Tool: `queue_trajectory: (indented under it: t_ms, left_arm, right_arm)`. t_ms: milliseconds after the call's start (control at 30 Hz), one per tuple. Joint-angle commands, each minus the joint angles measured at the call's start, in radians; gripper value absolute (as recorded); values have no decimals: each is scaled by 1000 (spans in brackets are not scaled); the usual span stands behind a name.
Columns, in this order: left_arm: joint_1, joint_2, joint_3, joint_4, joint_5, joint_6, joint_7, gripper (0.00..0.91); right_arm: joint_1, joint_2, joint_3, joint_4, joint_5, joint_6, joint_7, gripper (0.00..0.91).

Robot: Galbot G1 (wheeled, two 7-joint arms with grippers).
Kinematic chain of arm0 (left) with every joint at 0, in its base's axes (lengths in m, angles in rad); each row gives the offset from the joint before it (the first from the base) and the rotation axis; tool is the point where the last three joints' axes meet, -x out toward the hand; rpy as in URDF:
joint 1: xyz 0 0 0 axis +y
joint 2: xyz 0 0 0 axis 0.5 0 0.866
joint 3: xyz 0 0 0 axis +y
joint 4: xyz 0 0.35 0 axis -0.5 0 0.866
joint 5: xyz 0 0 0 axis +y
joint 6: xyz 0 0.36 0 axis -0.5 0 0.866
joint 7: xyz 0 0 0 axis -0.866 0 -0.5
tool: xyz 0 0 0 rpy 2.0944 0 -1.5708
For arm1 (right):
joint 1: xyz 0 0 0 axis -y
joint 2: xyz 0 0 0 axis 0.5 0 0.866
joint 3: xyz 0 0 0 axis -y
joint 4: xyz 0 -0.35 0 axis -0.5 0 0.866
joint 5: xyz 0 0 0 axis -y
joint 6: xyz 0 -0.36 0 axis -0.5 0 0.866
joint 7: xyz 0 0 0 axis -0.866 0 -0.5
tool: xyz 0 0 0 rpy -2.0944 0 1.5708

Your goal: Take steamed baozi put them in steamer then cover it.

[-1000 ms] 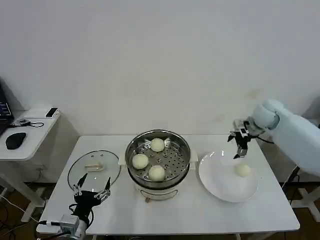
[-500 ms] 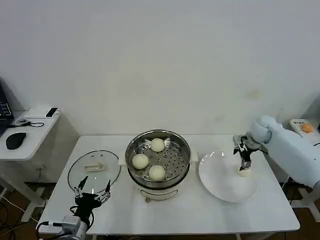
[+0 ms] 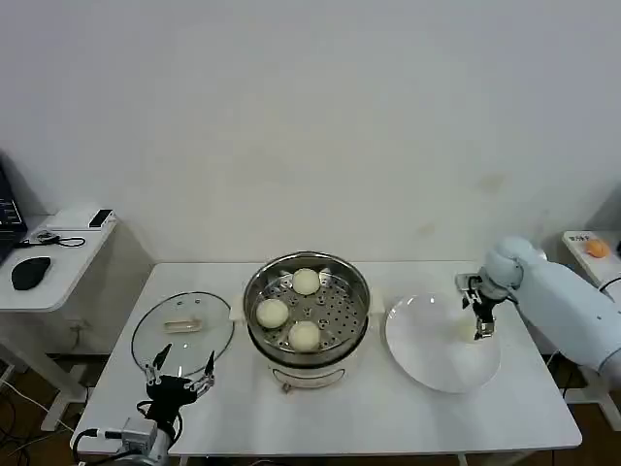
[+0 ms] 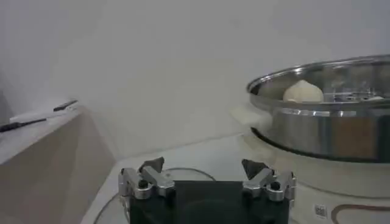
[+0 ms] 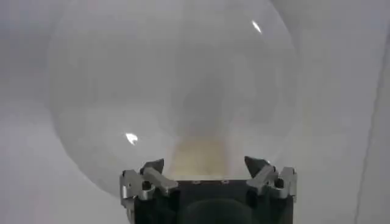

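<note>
Nearest you, your left gripper [image 3: 179, 367] is held well up at the bench's [image 3: 388, 417] front left edge, jaws spread wide and empty, just short of the glass lid [image 3: 182, 327] lying flat beside the steamer [image 3: 307, 342]. Three steamed baozi [image 3: 305, 335] sit on the perforated tray inside the steamer at mid-bench. To its right, your right gripper [image 3: 482, 330] is down over the white plate [image 3: 427, 359], jaws wide apart around the fourth baozi [image 5: 201, 159], which lies on the plate.
</note>
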Motion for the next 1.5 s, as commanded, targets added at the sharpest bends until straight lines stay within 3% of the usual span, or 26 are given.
queue_trajectory:
  t_ms: [33,1300,1500]
  left_arm:
    - [1,1,-1,5,0,0,0,907]
    - [3,-1,-3,13,0,-4,1,907]
    - [2,-1,-2,15,-1,-4,0,907]
  right_arm:
    - [-9,15,7,-43,-43,11,18,907]
    - [-34,48,20,-83,-56,34,49,907]
    - [-33,44,20,-80,-52,35,48,715]
